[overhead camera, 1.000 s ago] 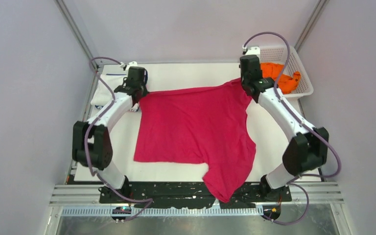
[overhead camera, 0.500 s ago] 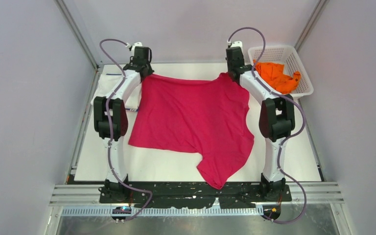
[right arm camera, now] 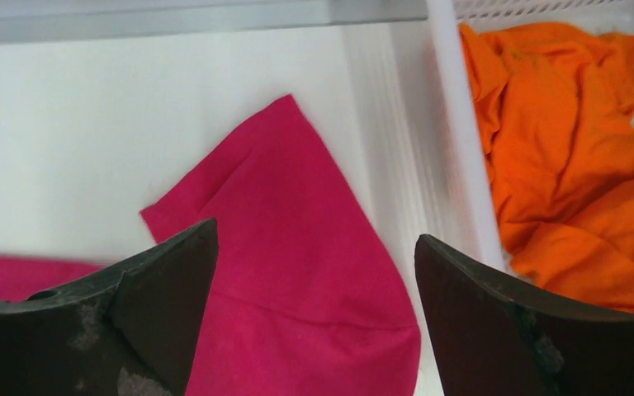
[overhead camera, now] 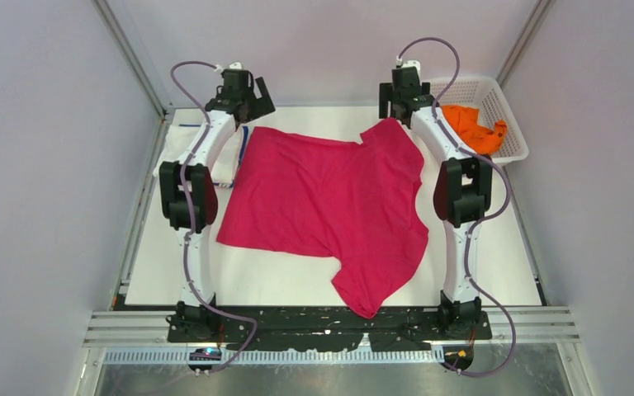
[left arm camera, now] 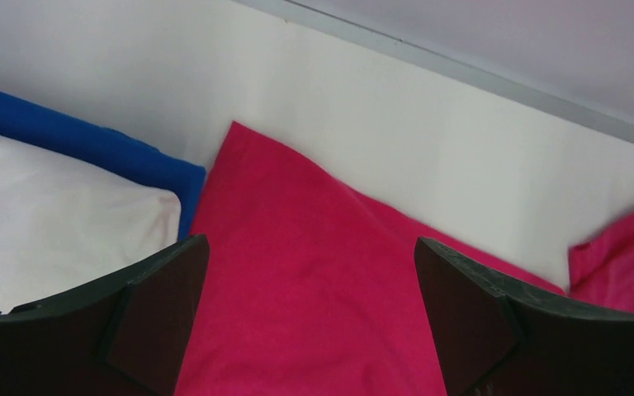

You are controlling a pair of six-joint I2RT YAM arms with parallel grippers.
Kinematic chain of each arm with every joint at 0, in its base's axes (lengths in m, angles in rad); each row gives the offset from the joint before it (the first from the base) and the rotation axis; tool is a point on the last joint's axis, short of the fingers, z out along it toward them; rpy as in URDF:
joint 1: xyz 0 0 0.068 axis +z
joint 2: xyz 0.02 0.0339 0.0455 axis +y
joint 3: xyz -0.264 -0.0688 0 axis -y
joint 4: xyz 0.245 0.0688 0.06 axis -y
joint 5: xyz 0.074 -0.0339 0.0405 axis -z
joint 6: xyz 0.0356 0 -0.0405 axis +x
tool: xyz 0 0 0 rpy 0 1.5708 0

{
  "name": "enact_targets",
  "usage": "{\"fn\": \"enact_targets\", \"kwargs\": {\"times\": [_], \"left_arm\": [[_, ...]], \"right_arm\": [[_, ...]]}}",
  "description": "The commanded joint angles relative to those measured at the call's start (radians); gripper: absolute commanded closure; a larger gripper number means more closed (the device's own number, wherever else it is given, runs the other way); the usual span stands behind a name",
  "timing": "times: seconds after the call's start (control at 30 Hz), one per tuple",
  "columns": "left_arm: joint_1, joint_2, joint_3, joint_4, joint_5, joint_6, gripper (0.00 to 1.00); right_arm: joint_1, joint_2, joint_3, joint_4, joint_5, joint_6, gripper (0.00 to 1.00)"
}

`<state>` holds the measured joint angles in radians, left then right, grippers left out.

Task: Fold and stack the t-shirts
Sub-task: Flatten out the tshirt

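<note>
Over the far edge of the desk [overhead camera: 297, 285], released on both sides. Went from a tight pinch on the two far corners of the magenta t-shirt [overhead camera: 330, 206] to wide-spread jaws on left claw [left arm camera: 309, 272] and right claw [right arm camera: 314, 264] alike, with nothing held. Dragged the cloth away from the near edge first, then dropped it.

Lies spread across the middle of the desk now. Far-left corner just beside the folded white t-shirt [left arm camera: 58, 214], with the blue t-shirt [left arm camera: 91, 144] edging out beyond that. Far-right sleeve close to the white lattice basket [overhead camera: 508, 107] with the orange t-shirt [overhead camera: 472, 128] in it.

Not fully flat yet: near sleeve tip down at the near edge and seemingly just over it, far edge dipping between the two corners.

Looks like the end of the spreading step, with folding not begun. Probably calls for a fresh grip on a sleeve or hem next. Worth watching for that overhanging tip pulling the shirt askew.
</note>
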<state>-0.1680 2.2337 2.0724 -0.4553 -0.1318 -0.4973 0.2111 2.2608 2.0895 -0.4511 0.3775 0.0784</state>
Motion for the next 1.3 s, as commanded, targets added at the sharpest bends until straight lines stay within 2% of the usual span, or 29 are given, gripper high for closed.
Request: {"fn": "enact_targets", "kwargs": {"times": [0.0,0.07,0.13,0.27,0.33,0.47,0.7,0.93,1.27], "left_arm": [[0.0,-0.171,-0.099,0.003,0.177,-0.032,0.0],[-0.005,-0.232,-0.184,-0.025,0.212,-0.039,0.0],[-0.019,-0.324,-0.33,0.0,0.222,-0.035,0.0],[-0.053,-0.537,-0.71,0.17,0.246,-0.048,0.0],[-0.057,-0.61,-0.823,0.222,0.273,-0.066,0.0],[-0.058,-0.7,-1.018,0.284,0.27,-0.084,0.0],[-0.057,-0.679,-1.095,0.292,0.296,-0.088,0.0],[-0.058,-0.666,-1.103,0.312,0.295,-0.098,0.0],[-0.057,-0.663,-1.114,0.323,0.276,-0.111,0.0]], "right_arm": [[0.008,-0.177,-0.133,-0.031,-0.183,0.074,0.05],[0.011,-0.262,-0.276,-0.054,-0.243,0.099,0.05],[0.017,-0.346,-0.426,-0.038,-0.286,0.127,0.05],[0.036,-0.517,-0.706,0.029,-0.294,0.197,0.04],[0.038,-0.582,-0.825,0.078,-0.305,0.241,0.04],[0.037,-0.629,-0.948,0.132,-0.355,0.281,0.05],[0.0,-0.601,-1.012,0.205,-0.287,0.363,0.05],[-0.054,-0.637,-1.14,0.415,-0.401,0.395,0.05],[-0.127,-0.656,-1.222,0.551,-0.5,0.405,0.05]]}}
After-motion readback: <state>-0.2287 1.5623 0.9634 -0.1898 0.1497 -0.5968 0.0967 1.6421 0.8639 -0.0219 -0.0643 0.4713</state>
